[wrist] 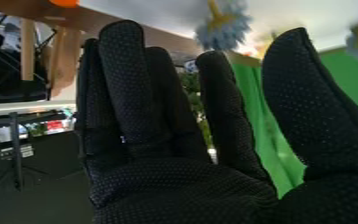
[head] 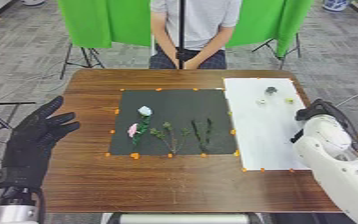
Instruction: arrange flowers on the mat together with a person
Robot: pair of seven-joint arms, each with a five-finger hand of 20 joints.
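Both sides released.
Head: my left hand [head: 35,132] beside dark mat [head: 171,107] with white flower [head: 144,110], pink flower [head: 132,130], wispy sprigs [head: 171,136]; right hand [head: 312,112], part-hidden, at white sheet's edge [head: 262,135]. Right wrist: mesh-textured right hand [wrist: 175,185]; spiky blue bloom [wrist: 222,33] blurred.

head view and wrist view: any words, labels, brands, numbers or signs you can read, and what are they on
No text can be read in either view.
Right wrist view: a pale patch on the dark panel, possibly a label, too small to read.
Right wrist view: a tiny pale mark on the right hand, too small to tell if it is print.
Head view: none to make out on the black mat or white sheet.
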